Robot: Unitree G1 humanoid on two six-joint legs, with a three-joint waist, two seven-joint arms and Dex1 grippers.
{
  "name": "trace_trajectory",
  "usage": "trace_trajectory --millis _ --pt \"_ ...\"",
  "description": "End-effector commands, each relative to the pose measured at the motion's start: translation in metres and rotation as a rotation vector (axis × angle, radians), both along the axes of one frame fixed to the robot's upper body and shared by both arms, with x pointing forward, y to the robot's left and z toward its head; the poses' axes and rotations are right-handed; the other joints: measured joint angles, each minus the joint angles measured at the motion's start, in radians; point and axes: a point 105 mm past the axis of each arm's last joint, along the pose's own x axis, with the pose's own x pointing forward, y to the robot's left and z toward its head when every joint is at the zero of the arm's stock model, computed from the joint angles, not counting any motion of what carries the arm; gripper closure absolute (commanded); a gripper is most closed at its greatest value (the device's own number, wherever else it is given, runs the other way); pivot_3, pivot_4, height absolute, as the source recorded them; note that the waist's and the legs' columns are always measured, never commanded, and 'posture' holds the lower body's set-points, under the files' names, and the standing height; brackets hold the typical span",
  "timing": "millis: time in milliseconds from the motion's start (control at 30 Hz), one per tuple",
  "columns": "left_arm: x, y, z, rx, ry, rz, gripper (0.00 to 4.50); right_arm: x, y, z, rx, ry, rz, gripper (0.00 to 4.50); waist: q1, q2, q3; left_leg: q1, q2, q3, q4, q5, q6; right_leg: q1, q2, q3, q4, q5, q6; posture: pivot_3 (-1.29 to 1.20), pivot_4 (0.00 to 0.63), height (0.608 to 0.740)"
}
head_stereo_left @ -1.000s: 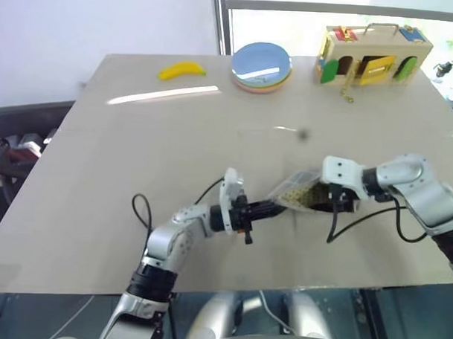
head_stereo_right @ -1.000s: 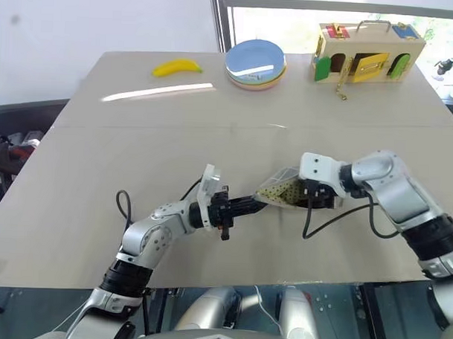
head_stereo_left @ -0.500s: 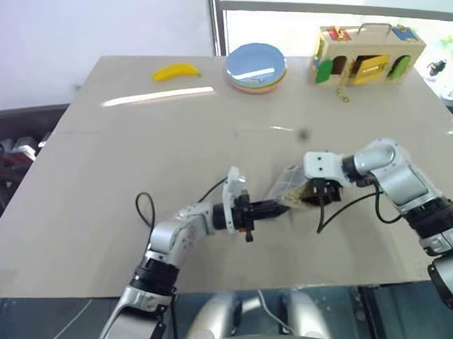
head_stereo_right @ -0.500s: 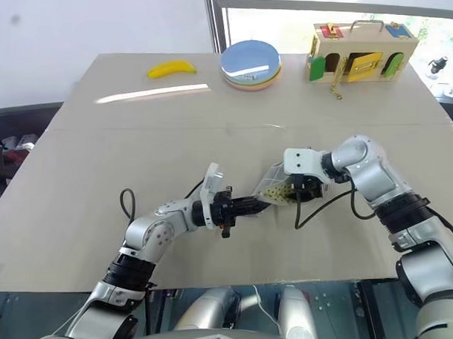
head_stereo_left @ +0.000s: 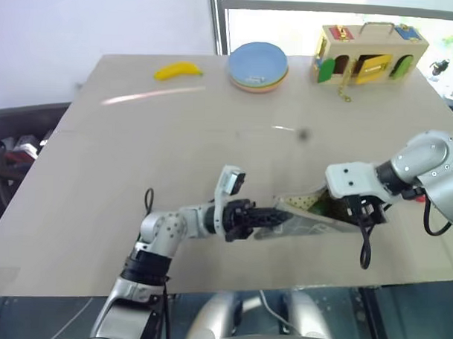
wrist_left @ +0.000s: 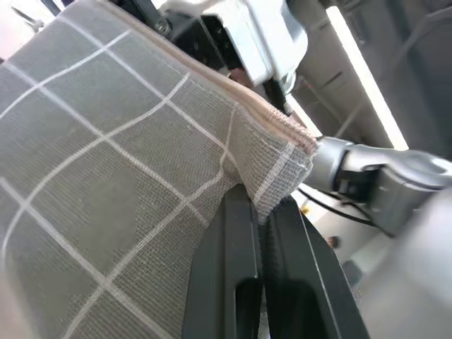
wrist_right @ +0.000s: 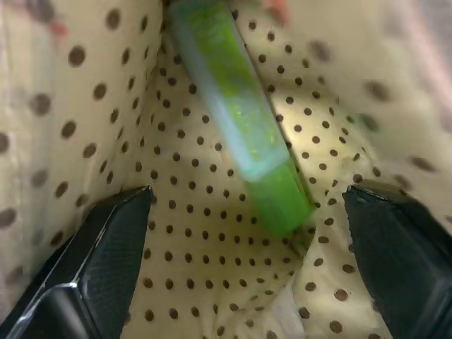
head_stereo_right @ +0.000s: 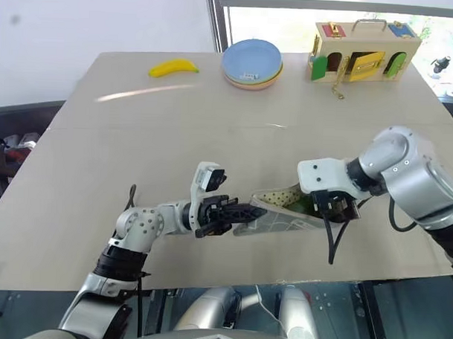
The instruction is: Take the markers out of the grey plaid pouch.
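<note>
My left gripper is pinched tight on one end of the grey plaid pouch, and I am holding that end up off the table. In the left wrist view the two black fingers squeeze a fold of the checked cloth right at the sewn edge. The pouch stretches from that gripper across to my right gripper, which points down into the open mouth with its fingers spread wide and nothing between them. The right wrist view looks straight inside, where the dotted lining is, and the lime green marker is lying there. It is long and thin, and it runs away from the right gripper, deeper into the pouch, with its near end sitting in the gap between the two fingers. So the right arm is the closer one for this marker, and I think it has to go a bit farther in so the fingers sit on each side of the stick before they close across it. I cannot see the dark marker with the red end from here. The left gripper only needs to keep the pouch steady.
</note>
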Motion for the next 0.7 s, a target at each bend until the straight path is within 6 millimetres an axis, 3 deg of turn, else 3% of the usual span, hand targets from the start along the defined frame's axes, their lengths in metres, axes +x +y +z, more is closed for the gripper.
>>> trace_trajectory --millis 33,300,700 --pt "0.010 0.008 0.007 -0.061 -0.002 0.006 4.50 -0.011 -0.004 -0.009 -0.055 0.065 -0.009 0.04 0.001 0.000 0.000 0.000 0.000 0.000 0.000 0.000 0.000 0.000 0.000 0.000 0.000 0.000 0.000 0.00 0.150 0.740" --pt "0.019 0.002 -0.028 0.073 -0.212 0.083 4.50 0.004 0.008 -0.030 -0.056 0.027 -0.021 0.04 0.001 0.000 0.000 0.000 0.000 0.000 0.000 0.000 0.000 0.000 0.000 0.000 0.000 0.000 0.000 0.00 0.150 0.740" --pt "-0.001 0.018 -0.049 0.119 -0.344 0.050 4.50 0.008 0.020 -0.052 -0.031 -0.007 -0.048 0.04 -0.005 0.000 0.000 0.001 0.000 0.000 0.000 0.000 0.000 0.000 0.000 0.000 0.000 0.000 0.000 0.00 0.150 0.740"
